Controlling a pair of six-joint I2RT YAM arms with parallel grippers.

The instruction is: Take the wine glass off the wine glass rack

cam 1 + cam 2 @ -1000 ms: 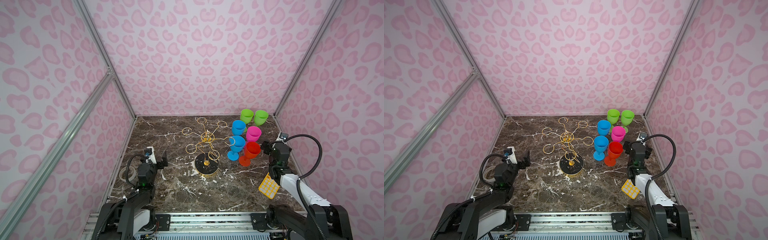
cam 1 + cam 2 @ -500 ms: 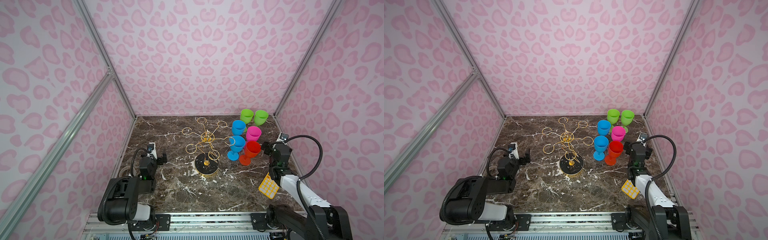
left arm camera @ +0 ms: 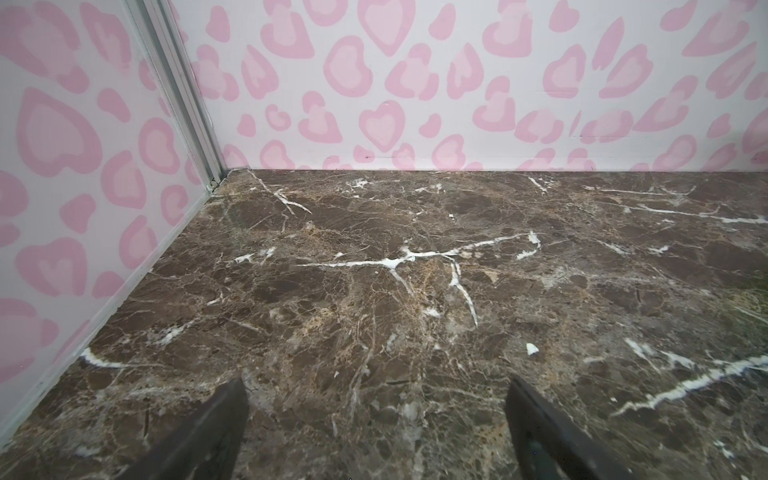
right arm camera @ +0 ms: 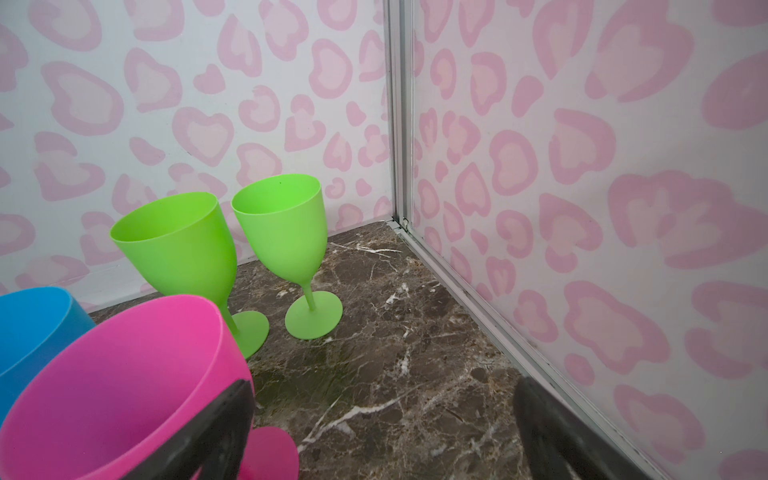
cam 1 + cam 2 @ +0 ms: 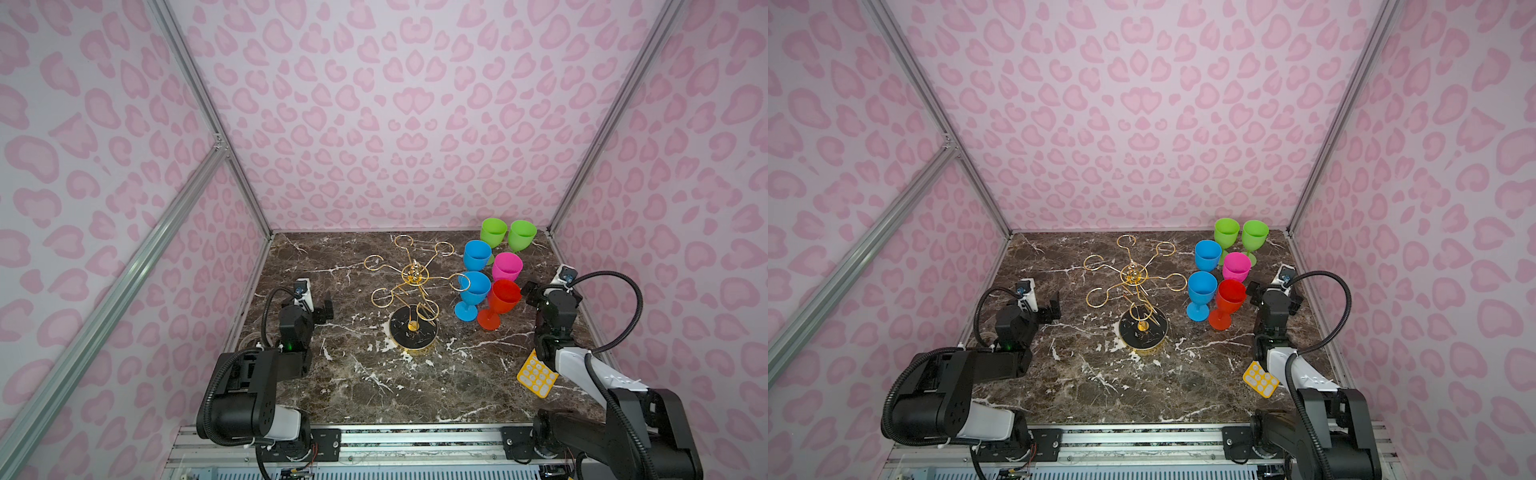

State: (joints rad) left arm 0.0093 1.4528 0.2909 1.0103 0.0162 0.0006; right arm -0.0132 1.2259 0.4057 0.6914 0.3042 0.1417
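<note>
Gold wire wine glass rack [image 5: 414, 273] on marble table [image 5: 374, 386], six wine glasses [image 5: 473, 286] upright just right of it, right gripper [image 4: 382, 390] farther right beyond them — jaws wide apart, empty — left gripper [image 3: 376, 388] left of the rack, jaws apart too.

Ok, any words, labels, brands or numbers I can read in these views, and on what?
No text can be read.
On the yellow card: pale squares only, any print too small to read.
The blue patch on the right wrist camera: too small to read.
On the wine glass rack: no markings visible.
</note>
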